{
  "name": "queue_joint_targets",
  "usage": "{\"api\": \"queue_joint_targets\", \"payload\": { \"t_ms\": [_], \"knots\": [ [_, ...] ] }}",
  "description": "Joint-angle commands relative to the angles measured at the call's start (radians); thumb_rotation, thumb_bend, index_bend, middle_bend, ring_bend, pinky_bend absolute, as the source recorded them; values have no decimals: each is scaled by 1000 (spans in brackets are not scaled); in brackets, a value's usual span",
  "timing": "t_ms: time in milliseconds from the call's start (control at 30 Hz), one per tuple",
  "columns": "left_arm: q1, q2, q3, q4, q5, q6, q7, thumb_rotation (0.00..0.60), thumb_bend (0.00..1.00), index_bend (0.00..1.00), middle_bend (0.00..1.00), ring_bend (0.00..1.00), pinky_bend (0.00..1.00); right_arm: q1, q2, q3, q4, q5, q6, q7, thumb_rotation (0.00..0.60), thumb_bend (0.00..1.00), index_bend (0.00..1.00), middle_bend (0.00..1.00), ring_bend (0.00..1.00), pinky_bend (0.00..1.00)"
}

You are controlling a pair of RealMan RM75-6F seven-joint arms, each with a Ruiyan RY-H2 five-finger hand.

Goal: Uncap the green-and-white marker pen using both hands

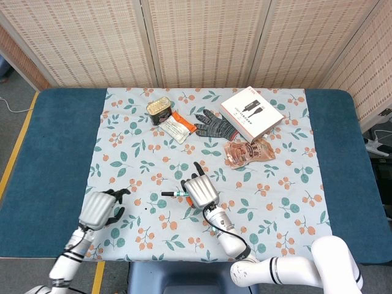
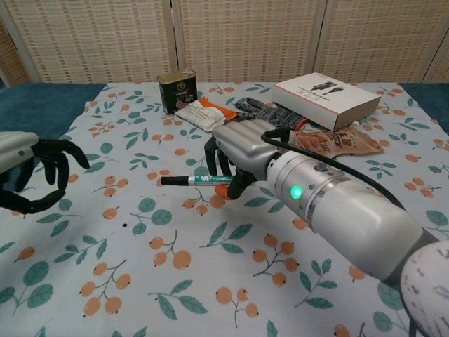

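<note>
Marker pen (image 2: 198, 180), one, in right hand (image 2: 242, 151)

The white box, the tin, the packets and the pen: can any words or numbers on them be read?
None can be read.
White box: small print, too blurred.
Tin: label too small.
Orange-and-white packet and brown snack pouch: print unreadable.
Marker pen: green marking, illegible.

Surface (image 1: 55, 153): dark blue, covered centrally by a floral tablecloth (image 1: 135, 153). On the cloth, toward 12 o'clock: tin can (image 1: 159, 109), white-and-orange packet (image 1: 177, 127) beside it, grey knit glove (image 1: 214, 125), white box (image 1: 251, 113), brown snack pouch (image 1: 248, 150).
</note>
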Motion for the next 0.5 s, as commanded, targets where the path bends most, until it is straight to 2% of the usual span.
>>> {"api": "queue_joint_targets", "payload": {
  "t_ms": [33,267,500],
  "knots": [
    [-88,-241,-74,113,-104,-18,226,600,374,315,540,468,701,2,-5,9,-13,12,5,-7,600,436,976,750,366,0],
    [-144,-354,-92,218,-117,-21,246,600,356,322,573,495,719,5,-4,23,-21,20,13,-11,600,436,976,750,366,0],
    [-165,-370,-98,230,-111,1,242,600,356,347,584,498,727,6,-1,24,-15,30,11,-12,600,436,976,750,367,0]
  ]
}}
